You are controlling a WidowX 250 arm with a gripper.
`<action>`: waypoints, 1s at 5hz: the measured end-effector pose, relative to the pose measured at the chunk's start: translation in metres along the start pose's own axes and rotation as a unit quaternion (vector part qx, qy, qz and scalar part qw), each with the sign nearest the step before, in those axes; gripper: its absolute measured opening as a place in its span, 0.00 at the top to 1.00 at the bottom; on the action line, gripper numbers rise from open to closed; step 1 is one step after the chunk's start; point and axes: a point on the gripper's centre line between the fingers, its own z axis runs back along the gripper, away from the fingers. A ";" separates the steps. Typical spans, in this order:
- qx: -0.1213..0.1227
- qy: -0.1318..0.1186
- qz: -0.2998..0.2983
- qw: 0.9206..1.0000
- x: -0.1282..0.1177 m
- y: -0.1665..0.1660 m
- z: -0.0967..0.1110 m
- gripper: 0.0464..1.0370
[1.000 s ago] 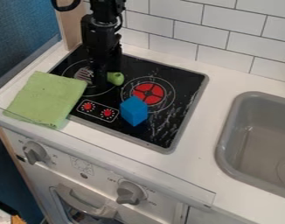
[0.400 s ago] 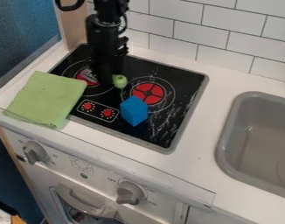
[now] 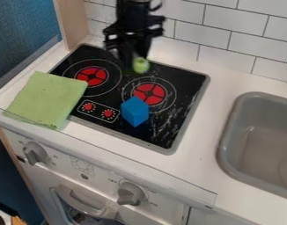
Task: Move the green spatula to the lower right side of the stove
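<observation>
At the back of the black stove (image 3: 187,79), over its rear edge near the middle, hangs my gripper (image 3: 131,60). It is shut on the green spatula (image 3: 140,65), whose rounded green end pokes out on the right side of the fingers. The rest of the spatula is hidden by the gripper and arm.
A blue block (image 3: 134,111) stands on the stove's front part, just below the right red burner (image 3: 149,93). Over the stove's left edge lies a folded green cloth (image 3: 45,99). The grey sink (image 3: 228,132) is at the right, and a tiled wall (image 3: 234,26) rises behind.
My gripper has moved up and to the right, away from the left burner, and the green spatula has moved with it. The left burner is now uncovered. Block and cloth have stayed put.
</observation>
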 end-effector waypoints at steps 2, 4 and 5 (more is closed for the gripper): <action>-0.022 -0.031 -0.178 0.983 -0.076 0.013 0.014 0.72; -0.020 -0.018 -0.278 0.960 -0.117 0.017 -0.003 0.72; -0.018 -0.007 -0.306 0.952 -0.123 0.013 -0.015 0.72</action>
